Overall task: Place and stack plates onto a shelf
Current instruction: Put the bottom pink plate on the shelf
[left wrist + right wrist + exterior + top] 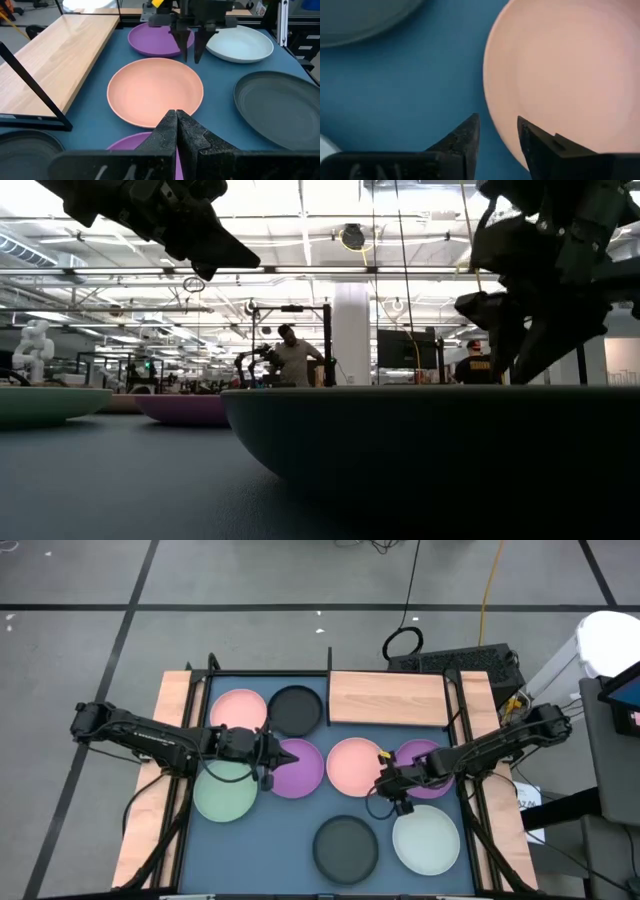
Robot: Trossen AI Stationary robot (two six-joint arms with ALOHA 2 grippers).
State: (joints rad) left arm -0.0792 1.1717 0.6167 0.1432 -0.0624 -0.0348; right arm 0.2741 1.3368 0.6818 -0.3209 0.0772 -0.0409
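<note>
Right gripper (497, 137): fingers slightly apart, straddling the rim of the middle pink plate (570, 70) — one finger over the blue mat (410, 90).
Left gripper (176, 131): fingers pressed together, over a purple plate (297, 768).
Shelf (388, 698): bare — just beyond the pink plate.

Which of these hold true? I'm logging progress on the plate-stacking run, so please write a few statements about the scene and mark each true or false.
1. The light wooden rectangular shelf holds no plates. True.
2. The right claw is open beside the rim of a round pink plastic plate. True.
3. The left claw is wide open. False: its fingers are together.
4. All eight plates are stacked. False: they lie singly on the blue mat.
</note>
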